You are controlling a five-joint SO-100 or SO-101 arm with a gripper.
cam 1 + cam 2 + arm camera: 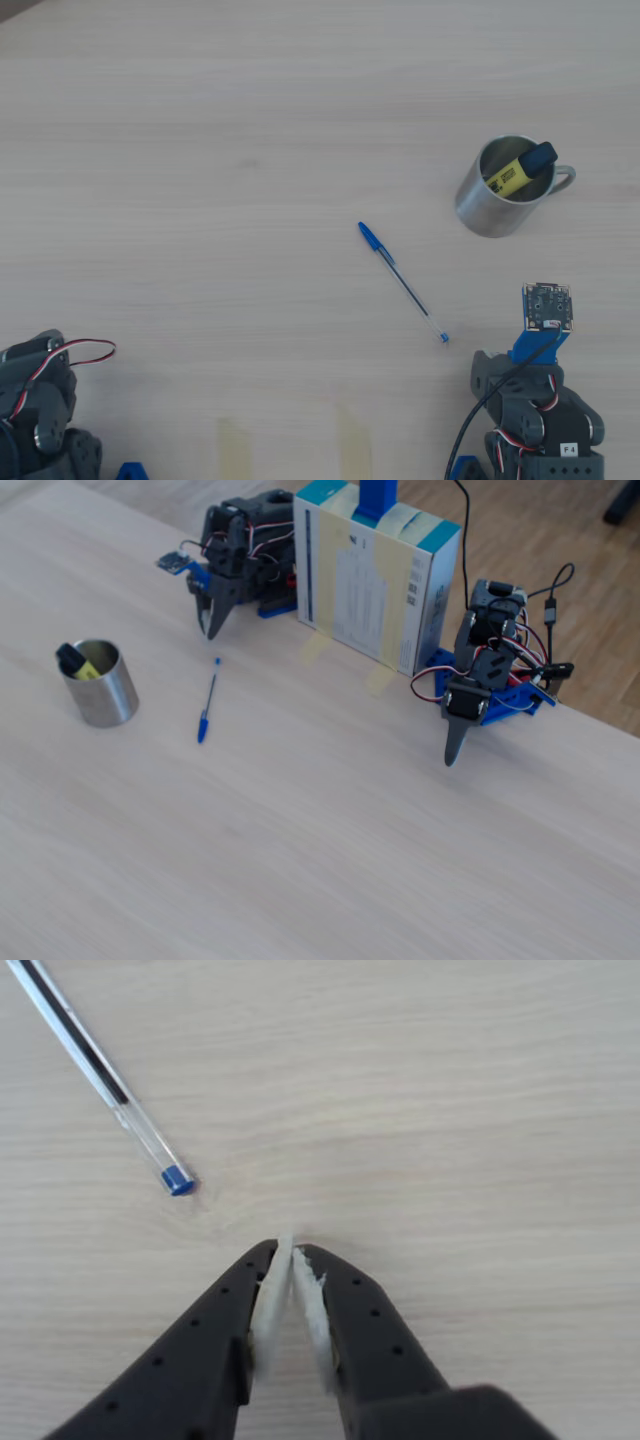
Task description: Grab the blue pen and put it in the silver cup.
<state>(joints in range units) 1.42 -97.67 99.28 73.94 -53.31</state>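
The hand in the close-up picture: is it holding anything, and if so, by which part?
Nothing is held. The hand is shut and empty above bare table, with the blue pen lying apart from it, up and to the left in the wrist view.

The arm (pixel 240 550) is built of dark grey, almost black plastic segments with blue plastic brackets at its base and wrist. Thin red, white and black wires (pixel 525 425) loop between its motor housings, and a thicker black cable (pixel 480 410) runs along one side. A small dark circuit board (pixel 548 306) sits on the wrist. The gripper (pixel 290 1250) has two tapered dark fingers (pixel 215 1330) dotted with small round holes, lined inside with whitish padding.
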